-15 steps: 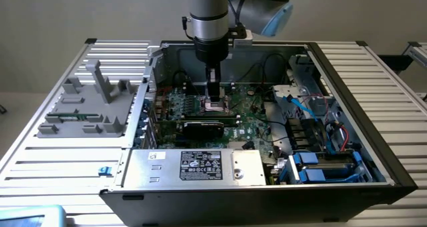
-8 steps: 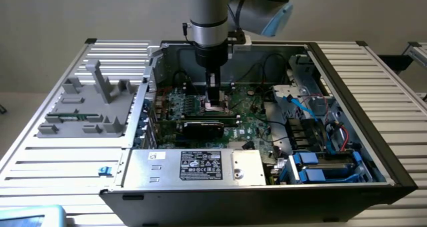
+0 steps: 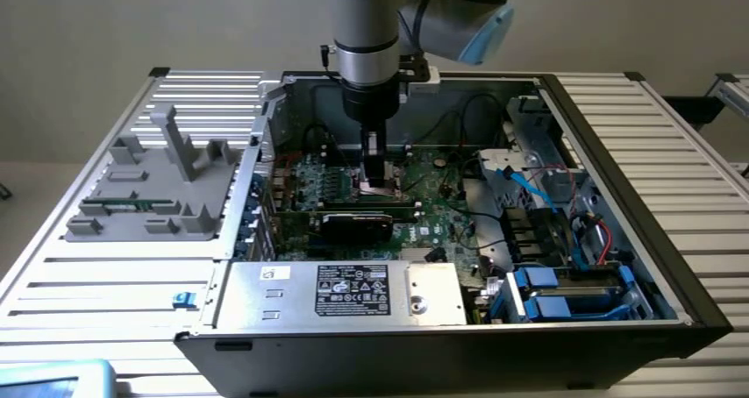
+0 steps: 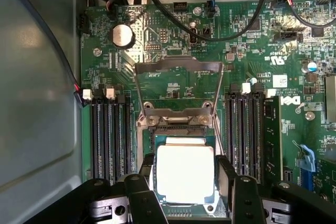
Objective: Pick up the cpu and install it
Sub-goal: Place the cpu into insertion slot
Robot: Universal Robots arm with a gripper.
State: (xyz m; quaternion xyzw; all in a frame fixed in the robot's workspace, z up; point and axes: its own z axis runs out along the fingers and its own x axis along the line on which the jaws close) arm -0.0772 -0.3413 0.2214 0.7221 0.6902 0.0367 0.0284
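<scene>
The gripper (image 4: 186, 183) is closed on the cpu (image 4: 185, 170). Its black fingers (image 4: 226, 176) press against two opposite sides of the chip, whose silver-tan top faces up between them. In the exterior view the gripper (image 3: 374, 181) hangs straight down from the arm (image 3: 368, 39) into the open case (image 3: 609, 152), low over the middle of the motherboard (image 3: 439, 214).

The cpu is inside the outline of the socket (image 4: 181, 129), squared up with it. The socket lies between the two banks of memory slots (image 4: 110, 135) on the motherboard. I cannot tell whether the chip already rests on the socket floor or hangs just above it.

The metal load frame (image 4: 178, 66) is swung open and lies back from the socket's hinged edge, so it is clear of the chip.

A black card (image 3: 357, 224) sits just beside the gripper, toward the near edge of the case. The power supply (image 3: 339, 291) fills the near corner at the exterior view's left. A grey fixture (image 3: 153, 188) stands on the ribbed table (image 3: 655, 126) outside the case, at the exterior view's left.

I judge the pick-up and the carry to the socket done and the placement under way. The chip is not yet let go, and the load frame is not yet shut over it.
</scene>
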